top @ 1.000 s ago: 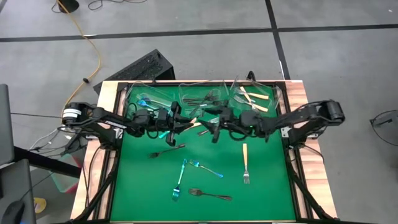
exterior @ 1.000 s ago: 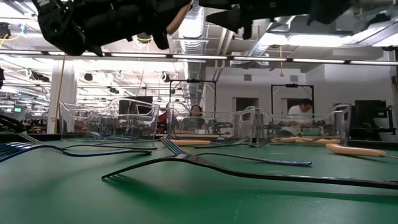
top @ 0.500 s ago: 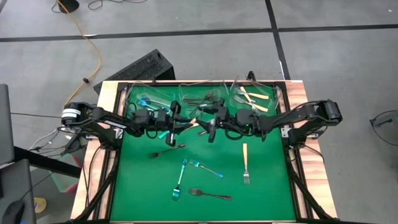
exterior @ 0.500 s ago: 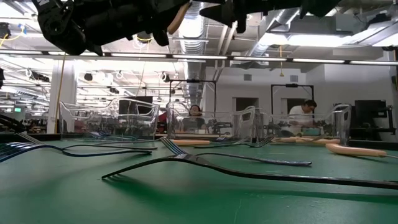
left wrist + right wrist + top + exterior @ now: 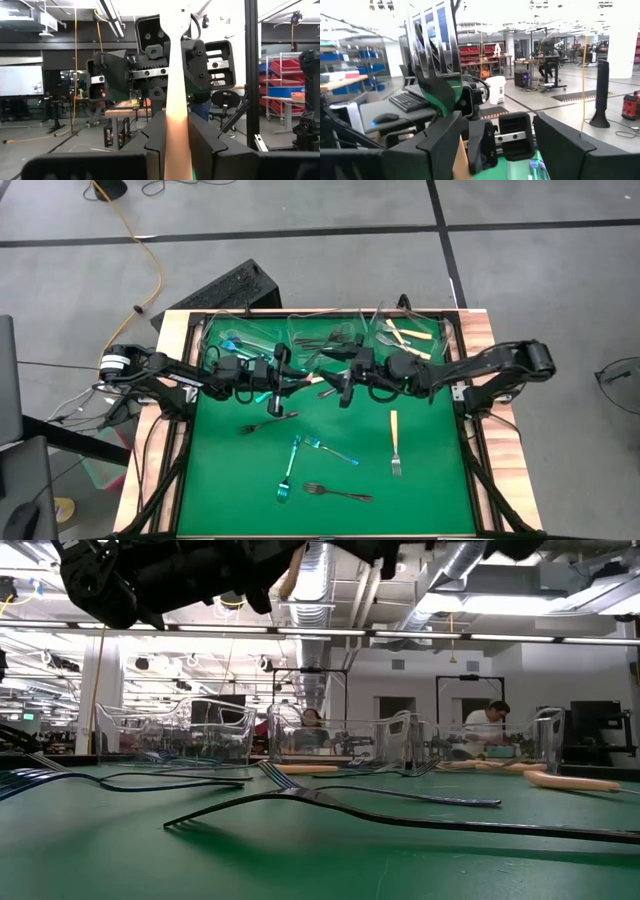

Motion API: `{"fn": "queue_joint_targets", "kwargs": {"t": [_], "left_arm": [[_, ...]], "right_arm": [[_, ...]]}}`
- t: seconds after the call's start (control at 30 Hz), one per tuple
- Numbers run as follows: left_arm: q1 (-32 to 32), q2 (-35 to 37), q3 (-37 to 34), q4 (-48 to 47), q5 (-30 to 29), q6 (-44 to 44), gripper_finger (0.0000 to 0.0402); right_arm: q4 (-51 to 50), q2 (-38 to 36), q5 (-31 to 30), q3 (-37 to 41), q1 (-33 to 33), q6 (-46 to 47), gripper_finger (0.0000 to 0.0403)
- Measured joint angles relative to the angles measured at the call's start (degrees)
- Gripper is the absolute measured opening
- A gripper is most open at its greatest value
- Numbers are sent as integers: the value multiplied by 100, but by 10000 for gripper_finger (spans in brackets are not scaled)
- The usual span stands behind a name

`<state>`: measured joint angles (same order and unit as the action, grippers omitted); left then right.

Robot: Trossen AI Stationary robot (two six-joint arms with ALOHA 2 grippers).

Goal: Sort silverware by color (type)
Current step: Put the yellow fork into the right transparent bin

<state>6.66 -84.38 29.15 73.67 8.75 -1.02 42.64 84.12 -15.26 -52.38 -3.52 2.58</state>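
My left gripper (image 5: 293, 380) is shut on a cream-handled fork (image 5: 311, 377) held above the far middle of the green mat. The fork's silver tine end (image 5: 434, 45) points at my right gripper (image 5: 345, 383). That gripper faces the left one, open, with the fork's end past one finger and touching nothing. In the left wrist view the handle (image 5: 177, 95) runs out from between my fingers toward the right gripper's body (image 5: 165, 65). On the mat lie three teal pieces (image 5: 288, 468), three dark ones (image 5: 268, 421) and a cream-handled fork (image 5: 394, 442). My left gripper pinches the fork's cream handle (image 5: 177, 127) between its two fingers. The fingers come level from the table's left, and the fork sticks out past them toward the right. The fork is clear of the mat, with its tine end free.
Three clear tubs stand along the mat's far edge. The left tub (image 5: 232, 340) holds teal forks, the middle tub (image 5: 325, 338) dark ones and the right tub (image 5: 410, 335) cream-handled ones. The mat has free room at near left and near right.
My right gripper has risen a little, staying open and facing the left gripper. My left gripper and its fork have kept still.
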Motion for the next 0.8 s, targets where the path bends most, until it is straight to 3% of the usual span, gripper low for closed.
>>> {"fn": "queue_joint_targets", "kwargs": {"t": [0.2, 0.57, 0.8], "left_arm": [[2, 4, -2, -36, -36, 3, 40], [11, 4, -2, -124, -114, -2, 40], [13, 2, 0, -161, -201, 11, 40]], "right_arm": [[324, 431, 54, -202, 36, 36, 270], [-39, 389, 56, -276, 69, -51, 270], [-494, 353, 362, -274, 31, -56, 270]]}}
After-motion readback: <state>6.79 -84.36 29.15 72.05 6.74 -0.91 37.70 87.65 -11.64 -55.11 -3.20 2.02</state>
